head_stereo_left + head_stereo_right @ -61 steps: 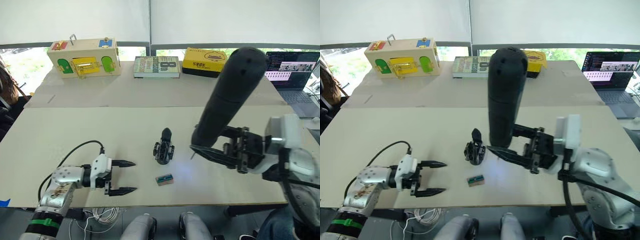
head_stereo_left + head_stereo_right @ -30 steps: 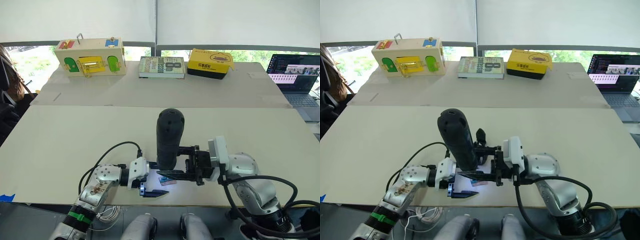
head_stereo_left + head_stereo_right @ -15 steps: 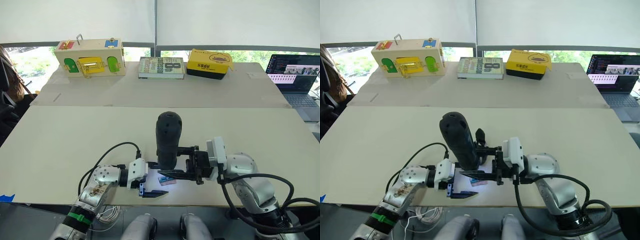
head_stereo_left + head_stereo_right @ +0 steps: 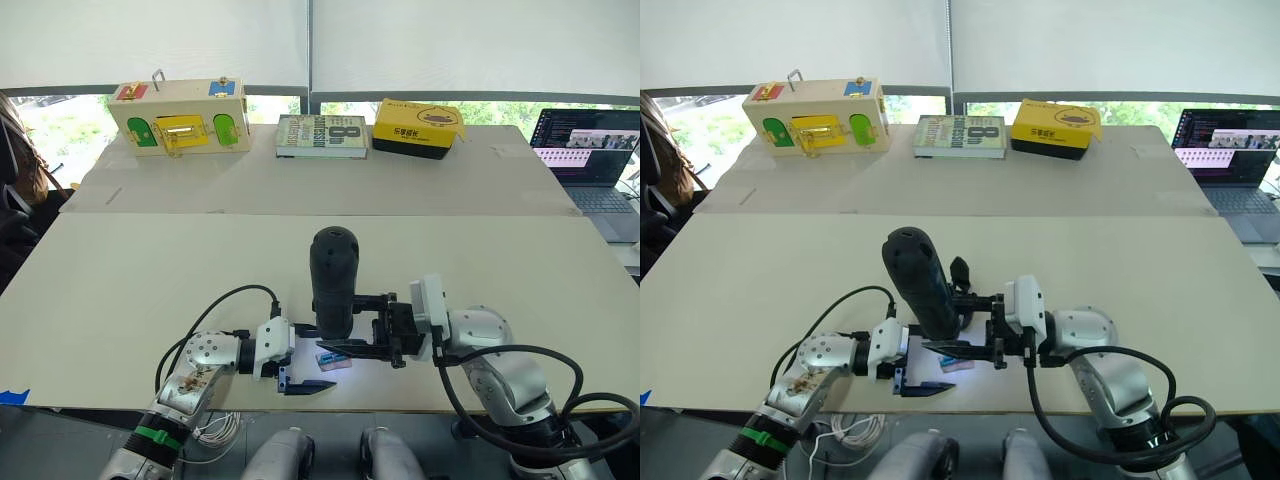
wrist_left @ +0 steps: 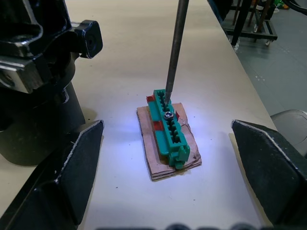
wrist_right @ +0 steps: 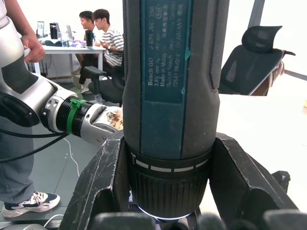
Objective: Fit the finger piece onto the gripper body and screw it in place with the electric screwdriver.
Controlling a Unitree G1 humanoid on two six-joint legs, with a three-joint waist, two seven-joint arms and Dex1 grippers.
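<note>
The electric screwdriver [image 4: 333, 280] stands upright near the table's front edge, with my right gripper [image 4: 340, 340] shut around its lower end. Its thin bit [image 5: 175, 48] comes down onto a screw in a small green-topped tan block [image 5: 169, 129]. My left gripper [image 4: 318, 365] is open, and its fingers [image 5: 81, 163] straddle that block without touching it. Just beyond the block stands the gripper body [image 5: 33, 96], black with a round base. In the head views the screwdriver mostly hides it. A dark pointed piece, the finger piece [image 4: 959, 268], rises from its top.
Along the far side of the table [image 4: 120, 270] lie a wooden latch box [image 4: 180, 115], a book [image 4: 318, 133] and a yellow box [image 4: 418, 125]. A laptop [image 4: 590, 140] sits at the far right. A person [image 4: 12, 160] is at the left edge.
My right gripper carried the screwdriver from high on the right down over the green-topped block. My left gripper came in from the left and now straddles the block. In the last half second the screwdriver sank slightly.
</note>
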